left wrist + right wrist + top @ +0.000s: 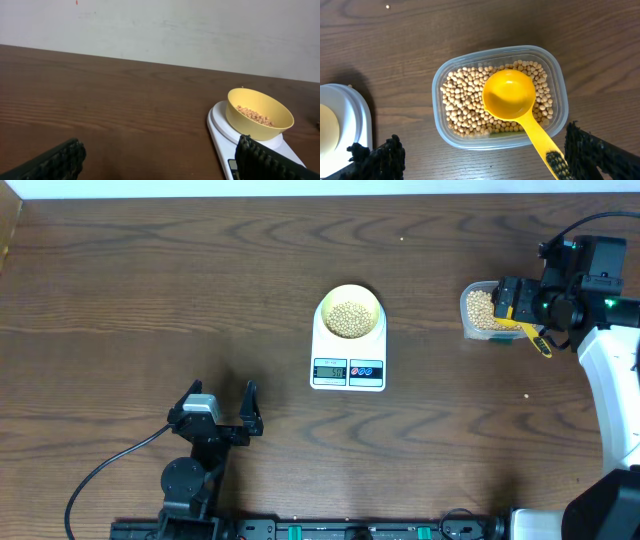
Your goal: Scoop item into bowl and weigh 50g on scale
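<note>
Both released wide and empty: right gripper (485, 145) just above the yellow scoop (509, 94) lying on beans (462, 100) in the clear tub (560, 85); left gripper (160, 145) well above table (125, 100), bowl (260, 125) with beans on scale (220, 127) ahead-right of it.

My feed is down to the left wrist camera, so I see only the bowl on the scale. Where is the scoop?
Observer: The scoop lies on the beans in the tub, its cup empty.
Operator: Is the right pincer holding it?
Observer: No. The right pincer hangs open over the tub, and the handle is not gripped.
Operator: Where is the tub?
Observer: On the robot's right of the scale, apart from it.
</note>
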